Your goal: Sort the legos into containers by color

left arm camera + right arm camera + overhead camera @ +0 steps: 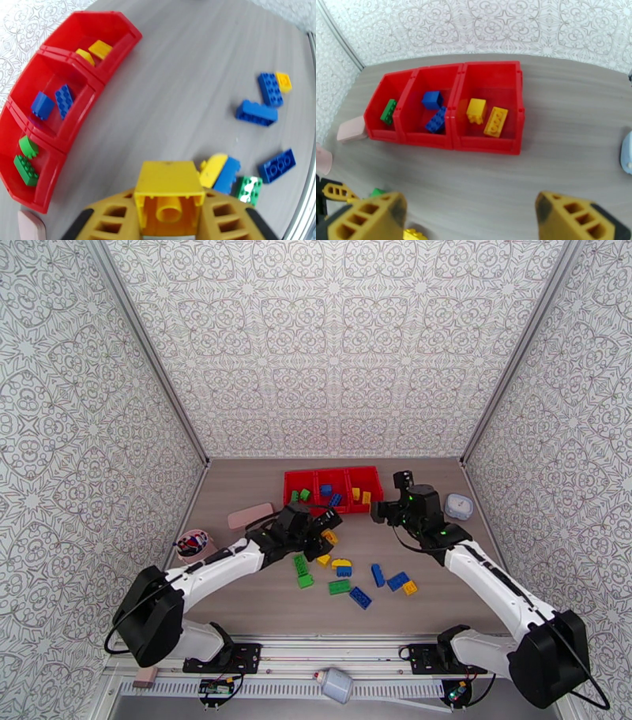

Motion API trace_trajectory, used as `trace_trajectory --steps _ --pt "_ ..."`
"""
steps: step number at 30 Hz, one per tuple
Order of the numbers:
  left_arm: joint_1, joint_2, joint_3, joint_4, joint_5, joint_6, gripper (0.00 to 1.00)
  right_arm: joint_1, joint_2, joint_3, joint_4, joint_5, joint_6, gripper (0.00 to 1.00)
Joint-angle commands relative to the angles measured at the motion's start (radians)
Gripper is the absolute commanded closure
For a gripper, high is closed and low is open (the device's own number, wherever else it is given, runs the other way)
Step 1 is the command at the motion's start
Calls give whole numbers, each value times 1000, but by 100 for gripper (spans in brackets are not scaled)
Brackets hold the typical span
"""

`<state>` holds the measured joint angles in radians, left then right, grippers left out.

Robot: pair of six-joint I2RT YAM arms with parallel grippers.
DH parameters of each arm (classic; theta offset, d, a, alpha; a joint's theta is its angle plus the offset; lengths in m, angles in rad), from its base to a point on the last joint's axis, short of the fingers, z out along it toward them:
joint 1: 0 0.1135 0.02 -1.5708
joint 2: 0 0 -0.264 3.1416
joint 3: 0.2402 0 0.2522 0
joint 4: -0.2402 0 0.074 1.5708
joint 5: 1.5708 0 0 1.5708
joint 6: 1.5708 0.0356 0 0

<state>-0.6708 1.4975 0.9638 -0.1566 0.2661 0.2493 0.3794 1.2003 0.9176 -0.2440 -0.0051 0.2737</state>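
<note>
the left arm (225, 560) reaches over the worktop (261, 607), its jaws clenched on a yellow lego (168, 183) — hollow underside facing the wrist camera — near the front of the red containers (81, 114). the right arm (474, 568) hangs before the row's right end, jaws released and spread wide with nothing between them. in the three joined bins, green bricks (388, 111) lie in the left compartment, blue bricks (436, 119) in the middle and yellow bricks (495, 121) in the right. loose legos (359, 597) — green, blue and yellow — lie scattered on the worktop between the two arms, apart from the containers.
</note>
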Motion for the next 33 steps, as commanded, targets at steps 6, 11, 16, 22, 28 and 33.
trace_trajectory --steps 6,11,16,22,28,33 --pt "41 241 261 103 54 -71 70 -3 -55 -41 -30 -7 9 11" --pt "66 401 458 47 67 -72 70 -3 -71 -59 -32 -14 13 11" --pt "79 558 671 -19 54 -55 70 -2 -77 -68 -38 -18 11 11" --pt "86 759 949 -134 59 -34 71 -1 -76 -70 -44 -26 8 11" --pt "89 947 1249 -277 52 0 71 -2 -82 -75 -55 -22 4 11" --pt "88 1049 1408 -327 41 5 71 -2 -92 -83 -64 -18 3 11"
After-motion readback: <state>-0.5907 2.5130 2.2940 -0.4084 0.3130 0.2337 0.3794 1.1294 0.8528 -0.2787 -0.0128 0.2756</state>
